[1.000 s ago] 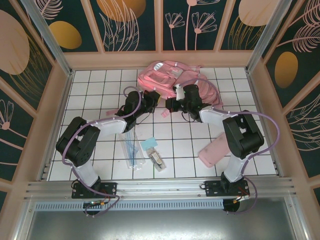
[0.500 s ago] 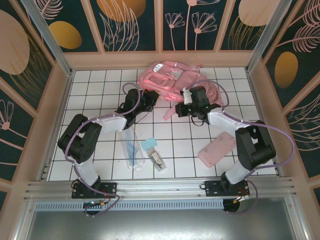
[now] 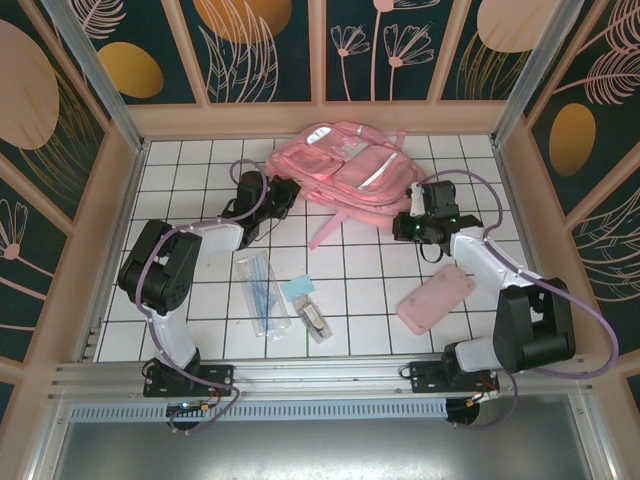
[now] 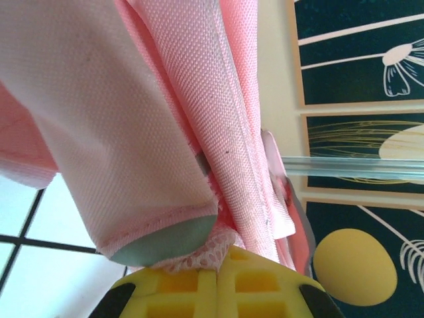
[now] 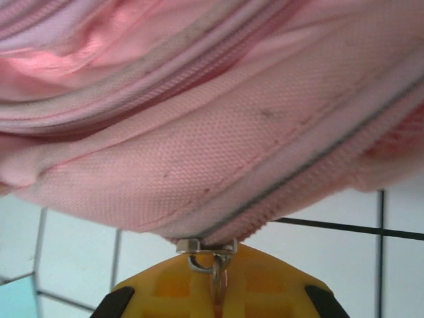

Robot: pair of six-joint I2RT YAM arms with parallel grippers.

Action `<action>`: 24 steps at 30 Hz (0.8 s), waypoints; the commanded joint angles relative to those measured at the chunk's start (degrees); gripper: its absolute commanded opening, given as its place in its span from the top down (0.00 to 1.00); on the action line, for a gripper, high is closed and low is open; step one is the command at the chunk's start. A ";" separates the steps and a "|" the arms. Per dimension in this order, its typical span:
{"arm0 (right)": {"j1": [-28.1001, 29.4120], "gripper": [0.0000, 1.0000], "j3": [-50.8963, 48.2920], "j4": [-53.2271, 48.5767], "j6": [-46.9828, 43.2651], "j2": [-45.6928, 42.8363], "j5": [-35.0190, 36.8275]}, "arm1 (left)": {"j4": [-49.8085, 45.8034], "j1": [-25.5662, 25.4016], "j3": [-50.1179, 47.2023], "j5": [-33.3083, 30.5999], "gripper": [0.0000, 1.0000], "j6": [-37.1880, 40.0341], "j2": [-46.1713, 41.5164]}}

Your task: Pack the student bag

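Observation:
The student bag [image 3: 345,172], big and pink with white stripes, lies flat at the back of the tiled table. My left gripper [image 3: 288,190] is at the bag's left edge. In the left wrist view its yellow fingers [image 4: 185,285] are shut on a fold of pink mesh fabric [image 4: 205,252] of the bag [image 4: 159,119]. My right gripper [image 3: 405,222] is at the bag's right edge. Seen from the right wrist, the right gripper [image 5: 215,281] is shut on the metal zipper pull [image 5: 213,255] under the bag's zipper seam [image 5: 199,152].
A flat pink pouch [image 3: 435,298] lies at the right front. A clear pencil case [image 3: 262,292], a light blue item [image 3: 298,288] and a small packet [image 3: 316,321] lie at the front middle. Wooden walls [image 3: 130,150] enclose the table.
Both grippers have moved apart from the middle, the left one leftwards and the right one rightwards. The bag between them has spread out and flattened.

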 commanded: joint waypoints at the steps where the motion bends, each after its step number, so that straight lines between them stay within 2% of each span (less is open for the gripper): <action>1: 0.73 1.00 -1.04 -1.22 3.61 -1.75 -5.70 | 0.67 2.67 6.35 -2.48 1.00 4.21 4.13; 6: 7.76 1.00 -0.39 4.75 8.12 1.34 -8.19 | 1.12 2.64 10.86 -0.10 1.00 4.54 8.87; 7: 8.95 1.00 -0.06 6.18 9.34 2.36 -9.82 | -0.07 2.67 11.88 0.80 0.86 5.63 9.28; 8: 9.92 1.00 0.13 7.95 10.76 3.13 -11.02 | -1.58 2.67 12.90 2.15 0.59 6.70 9.51; 9: 11.23 1.00 0.19 10.23 12.50 4.10 -12.50 | -4.54 2.67 14.08 3.44 0.39 7.65 9.46; 10: 12.42 1.00 0.24 13.09 14.17 5.14 -14.06 | -6.49 2.68 14.11 4.98 0.19 8.68 8.86; 11: 13.51 1.00 0.43 15.59 15.61 6.00 -15.09 | -7.49 2.68 12.73 5.45 0.05 9.00 7.63; 12: 14.42 1.00 0.91 17.85 16.94 7.17 -15.84 | -7.19 2.64 9.74 5.34 0.02 8.79 5.49; 15: 16.46 1.00 3.32 23.17 19.16 10.72 -17.01 | -6.02 2.68 -0.13 4.20 0.01 7.23 -2.15; 19: 17.63 1.00 8.37 28.39 21.83 15.30 -19.87 | 2.57 1.27 -15.38 4.09 0.01 -1.44 -10.83; 24: 20.03 1.00 14.24 30.30 23.79 19.42 -24.82 | 8.73 -1.74 -19.63 3.47 0.05 -6.33 -12.84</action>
